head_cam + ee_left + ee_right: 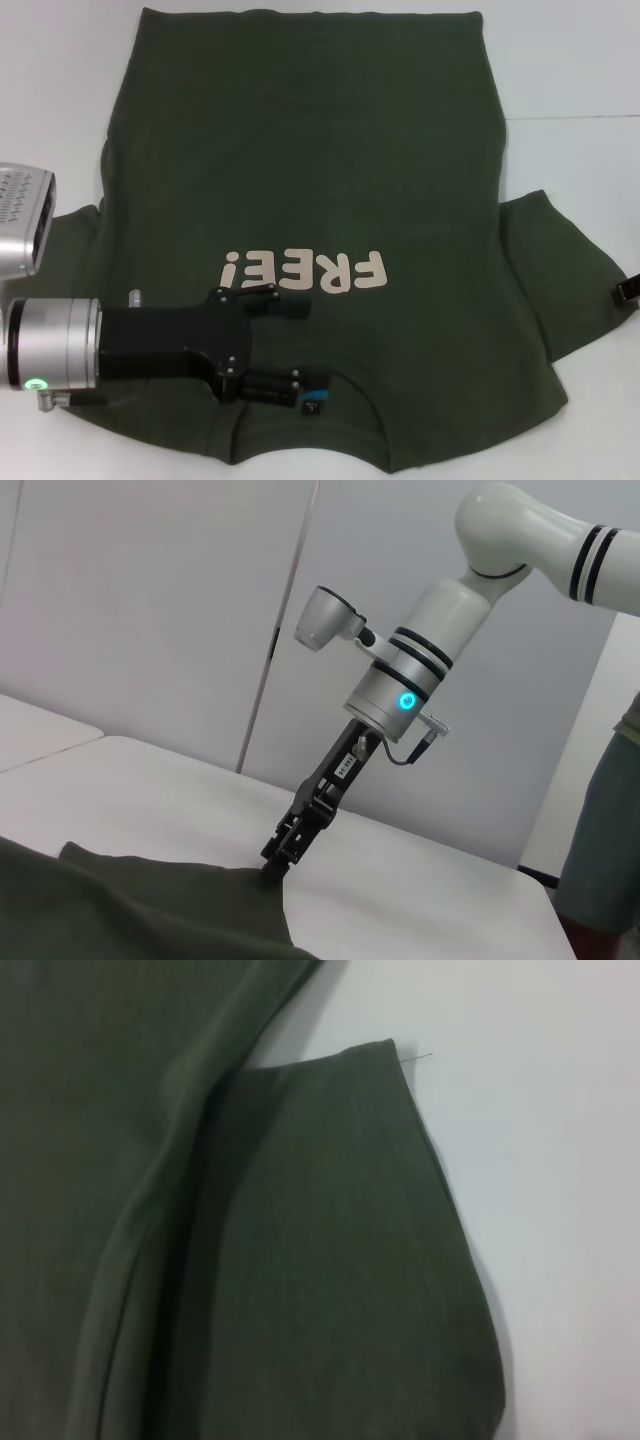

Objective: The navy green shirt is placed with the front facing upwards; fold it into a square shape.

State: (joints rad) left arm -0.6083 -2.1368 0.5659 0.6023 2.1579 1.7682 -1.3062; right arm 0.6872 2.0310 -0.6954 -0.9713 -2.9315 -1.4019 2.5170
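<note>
From the head camera, cream lettering "FREE!" [303, 274] is read upside down on the green shirt [300, 150], which is spread flat on the white table [570, 60]. The left gripper [285, 345] is reached in sideways over the collar, its fingers spread, one by the lettering and one by the small blue label [318, 400]. The right gripper [629, 289] is barely seen at the right sleeve's edge.

In the left wrist view, the right gripper [274, 864] is angled down, its tips spread apart on the shirt's edge [150, 910].

In the right wrist view, the sleeve [330, 1260] and part of the shirt's body are shown lying on the table.
</note>
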